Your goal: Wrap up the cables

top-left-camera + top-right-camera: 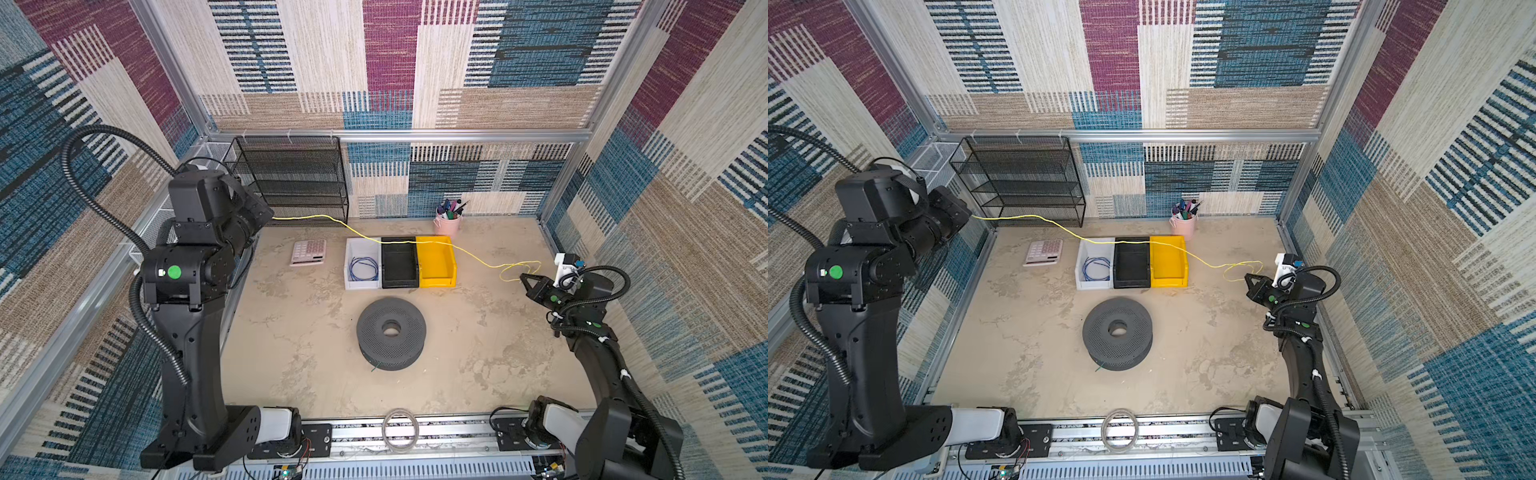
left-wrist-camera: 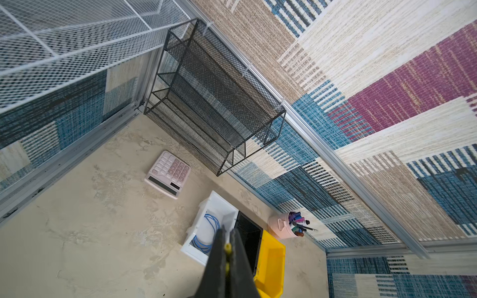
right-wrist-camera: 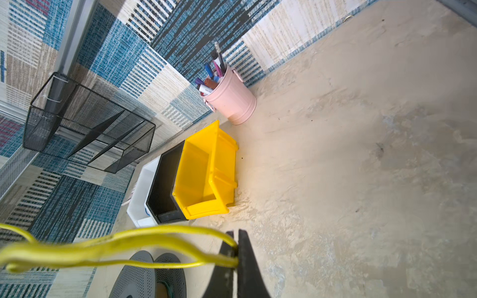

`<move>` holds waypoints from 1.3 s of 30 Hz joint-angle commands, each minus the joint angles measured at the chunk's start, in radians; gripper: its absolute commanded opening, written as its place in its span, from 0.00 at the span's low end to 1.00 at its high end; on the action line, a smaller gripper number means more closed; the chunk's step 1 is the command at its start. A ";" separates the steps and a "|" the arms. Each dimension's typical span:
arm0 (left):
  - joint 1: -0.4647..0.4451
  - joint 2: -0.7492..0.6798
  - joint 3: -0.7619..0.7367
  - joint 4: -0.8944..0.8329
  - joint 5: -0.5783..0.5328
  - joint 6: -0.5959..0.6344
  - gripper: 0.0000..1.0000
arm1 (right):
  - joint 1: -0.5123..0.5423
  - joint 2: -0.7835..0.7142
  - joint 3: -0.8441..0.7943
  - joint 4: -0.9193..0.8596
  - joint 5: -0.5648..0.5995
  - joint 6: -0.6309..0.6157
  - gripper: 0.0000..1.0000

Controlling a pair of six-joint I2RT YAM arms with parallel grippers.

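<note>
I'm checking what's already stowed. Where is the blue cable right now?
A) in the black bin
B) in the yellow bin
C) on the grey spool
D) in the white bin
D: the blue cable lies coiled inside the white bin, as both top views show.

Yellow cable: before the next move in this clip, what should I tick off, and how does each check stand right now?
1. Left gripper shut on the yellow cable: ok.
2. Right gripper shut on it, at the small loop: ok.
3. Yellow cable coiled up: not ok, mostly strung out between the grippers.
4. Strung part clear of the yellow bin it crosses: cannot tell.
5. Blue cable coiled in the white bin: ok.
</note>
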 commanded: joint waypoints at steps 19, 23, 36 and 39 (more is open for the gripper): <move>-0.103 -0.195 -0.540 0.309 0.417 -0.120 0.00 | 0.164 -0.251 0.033 -0.074 -0.213 0.091 0.68; -0.113 -0.239 -0.601 0.339 0.459 -0.103 0.00 | 0.305 -0.286 0.130 -0.098 -0.238 0.096 0.70; -0.112 -0.266 -0.615 0.480 0.564 0.093 0.00 | 0.793 0.163 0.560 -0.254 -0.135 -0.254 0.71; -0.113 -0.212 -0.537 0.459 0.607 0.154 0.00 | 0.836 0.221 0.583 -0.231 -0.112 -0.317 0.74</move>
